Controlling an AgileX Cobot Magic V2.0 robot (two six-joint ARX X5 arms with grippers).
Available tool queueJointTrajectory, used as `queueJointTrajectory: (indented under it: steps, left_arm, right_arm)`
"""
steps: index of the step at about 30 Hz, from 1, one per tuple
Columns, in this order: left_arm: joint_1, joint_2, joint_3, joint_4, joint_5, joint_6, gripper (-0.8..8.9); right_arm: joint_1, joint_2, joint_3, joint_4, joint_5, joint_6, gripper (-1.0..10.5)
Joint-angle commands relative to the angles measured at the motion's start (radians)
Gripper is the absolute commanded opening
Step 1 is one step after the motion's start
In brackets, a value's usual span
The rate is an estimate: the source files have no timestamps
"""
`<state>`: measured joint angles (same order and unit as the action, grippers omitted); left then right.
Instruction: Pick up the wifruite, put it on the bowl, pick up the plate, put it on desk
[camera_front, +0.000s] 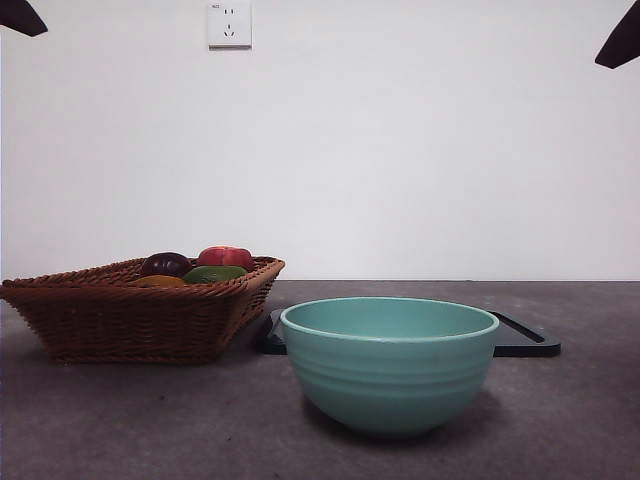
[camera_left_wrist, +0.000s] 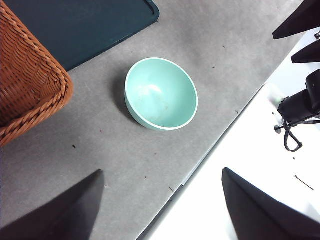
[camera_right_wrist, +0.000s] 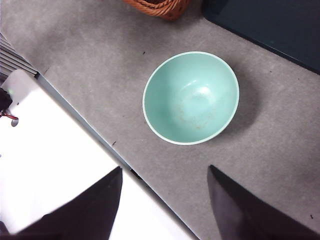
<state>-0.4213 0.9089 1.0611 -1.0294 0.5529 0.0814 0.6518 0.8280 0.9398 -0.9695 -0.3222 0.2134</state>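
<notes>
The mint-green bowl (camera_front: 390, 365) stands empty on the dark grey desk (camera_front: 570, 420), near the front and middle. Several fruits lie in the brown wicker basket (camera_front: 130, 320) to its left: a dark purple one (camera_front: 166, 264), a red one (camera_front: 226, 257), a green one (camera_front: 214, 273) and an orange-brown one (camera_front: 160, 282). I cannot tell which is the wifruite. No plate is in view. My left gripper (camera_left_wrist: 162, 172) hangs open high above the desk's near edge, with the bowl (camera_left_wrist: 161, 94) beyond it. My right gripper (camera_right_wrist: 165, 167) is open too, high above the desk's near edge.
A flat black tray (camera_front: 525, 345) lies behind the bowl, beside the basket. The desk's front edge meets a white surface (camera_left_wrist: 260, 150) where a black camera stand (camera_left_wrist: 300, 107) sits. Two black arm tips (camera_front: 20, 15) (camera_front: 622, 40) show at the front view's top corners.
</notes>
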Motion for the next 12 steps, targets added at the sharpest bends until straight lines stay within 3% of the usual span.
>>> queueJointTrajectory:
  steps: [1,3,4,12]
  left_arm:
    - [-0.005,0.006,0.011,0.004,0.005,0.012,2.10]
    - [-0.005,0.006,0.011,0.005,0.005,0.014,0.54]
    - [-0.005,0.006,0.011,0.005,0.005,0.019,0.04]
    - [-0.005,0.006,0.011,0.004,0.005,0.022,0.10]
  right_arm:
    - [0.007,0.007,0.017,0.003,-0.003,-0.017,1.4]
    - [0.007,0.007,0.017,0.003,-0.003,-0.027,0.0]
    - [0.007,0.007,0.017,0.003,-0.003,-0.035,0.1]
    - [0.007,0.006,0.017,0.004,-0.003,-0.042,0.1]
